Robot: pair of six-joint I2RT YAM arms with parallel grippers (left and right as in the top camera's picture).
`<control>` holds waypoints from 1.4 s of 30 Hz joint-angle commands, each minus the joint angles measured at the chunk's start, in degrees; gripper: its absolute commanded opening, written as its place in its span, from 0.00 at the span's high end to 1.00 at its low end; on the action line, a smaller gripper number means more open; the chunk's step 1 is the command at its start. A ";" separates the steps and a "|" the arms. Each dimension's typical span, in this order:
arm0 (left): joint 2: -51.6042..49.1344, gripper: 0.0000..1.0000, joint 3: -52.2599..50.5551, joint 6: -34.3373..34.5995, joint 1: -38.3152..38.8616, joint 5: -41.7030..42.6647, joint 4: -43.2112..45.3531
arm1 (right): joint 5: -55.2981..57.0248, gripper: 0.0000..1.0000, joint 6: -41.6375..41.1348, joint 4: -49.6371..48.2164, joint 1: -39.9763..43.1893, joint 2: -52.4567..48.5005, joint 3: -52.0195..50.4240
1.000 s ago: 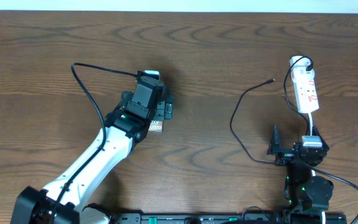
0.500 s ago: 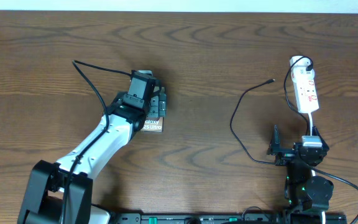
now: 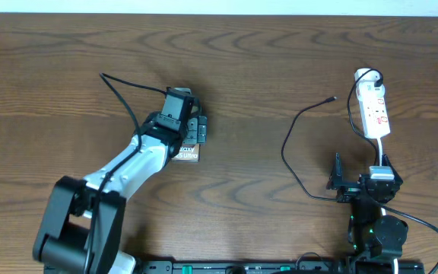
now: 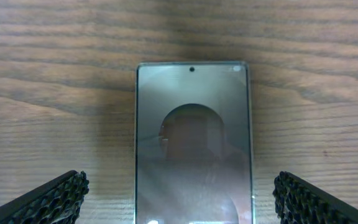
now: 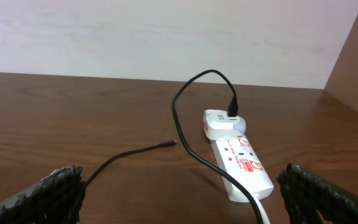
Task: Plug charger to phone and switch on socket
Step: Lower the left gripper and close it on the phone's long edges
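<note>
My left end effector (image 4: pixel 179 200) hangs wide open, empty, over the phone (image 4: pixel 191 134). Likely rigid, slick glass; I'd pinch its long edges.

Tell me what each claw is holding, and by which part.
Nothing is held. The left claw stands open astride the phone, its fingers clear of both long edges. The right claw is open and empty, facing the socket.

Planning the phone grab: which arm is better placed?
Left. The left gripper, open, straddles the phone; the right gripper faces the socket and charger, well away from it.
</note>
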State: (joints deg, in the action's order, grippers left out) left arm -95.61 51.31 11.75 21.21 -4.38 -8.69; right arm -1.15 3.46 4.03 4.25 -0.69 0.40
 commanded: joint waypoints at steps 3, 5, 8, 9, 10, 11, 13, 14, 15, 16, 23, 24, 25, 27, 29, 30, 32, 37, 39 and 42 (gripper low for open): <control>-2.99 0.02 1.44 -0.92 -0.02 2.49 0.46 | -0.33 0.01 0.46 0.24 -0.28 0.33 -0.09; -3.21 0.02 1.44 -0.87 0.02 2.49 0.46 | -0.31 0.01 0.46 0.22 -0.28 0.33 -0.09; -3.23 0.02 1.44 -0.63 0.07 2.49 0.44 | -0.33 0.01 0.46 0.24 -0.28 0.31 -0.09; -3.26 0.02 1.44 -0.63 0.09 2.49 0.44 | -0.33 0.01 0.46 0.24 -0.28 0.31 -0.09; -3.28 0.02 1.44 -0.66 0.13 2.49 0.44 | -0.33 0.01 0.46 0.24 -0.28 0.31 -0.09; -3.34 0.02 1.42 -0.66 0.13 2.49 0.44 | -0.33 0.01 0.46 0.24 -0.28 0.31 -0.09; -3.63 0.02 1.44 -0.66 0.13 2.47 0.48 | -0.33 0.01 0.46 0.24 -0.28 0.31 -0.09; -3.85 0.02 1.44 -0.63 0.13 2.47 0.63 | -0.33 0.01 0.46 0.24 -0.28 0.31 -0.09; -4.31 0.02 1.44 -0.61 0.13 2.49 0.81 | -0.33 0.01 0.46 0.24 -0.28 0.31 -0.09; -4.79 0.02 1.44 -0.63 0.13 2.49 0.96 | -0.33 0.01 0.46 0.24 -0.28 0.31 -0.09; -7.41 0.02 1.44 -0.63 0.13 2.45 2.40 | -0.33 0.01 0.46 0.24 -0.28 0.31 -0.09; -7.48 0.02 1.42 -0.63 0.13 2.45 2.40 | -0.31 0.01 0.46 0.24 -0.28 0.31 -0.09; -7.50 0.02 1.44 -0.63 0.13 2.45 2.40 | -0.33 0.01 0.46 0.24 -0.28 0.31 -0.09; -7.50 0.02 1.44 -0.63 0.13 2.45 2.40 | -0.33 0.01 0.46 0.22 -0.28 0.31 -0.09; -7.50 0.02 1.44 -0.63 0.13 2.47 2.38 | -0.33 0.01 0.46 0.24 -0.28 0.31 -0.09; -7.50 0.02 1.44 -0.63 0.13 2.47 2.38 | -0.31 0.01 0.46 0.22 -0.28 0.31 -0.09; -7.58 0.02 1.44 -0.63 0.13 2.47 2.38 | -0.33 0.01 0.46 0.22 -0.28 0.31 -0.09; -8.09 0.02 1.42 -0.46 0.13 2.49 2.36 | -0.33 0.01 0.46 0.24 -0.28 0.31 -0.09; -8.26 0.02 1.42 -0.46 0.28 2.47 2.19 | -0.33 0.01 0.46 0.24 -0.28 0.31 -0.09; -8.55 0.08 1.42 -0.48 0.90 2.47 2.16 | -0.33 0.01 0.46 0.22 -0.28 0.31 -0.09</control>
State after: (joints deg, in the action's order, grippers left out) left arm -102.52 51.33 11.75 21.39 -1.87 -6.17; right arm -1.15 3.46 4.03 4.25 -0.69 0.40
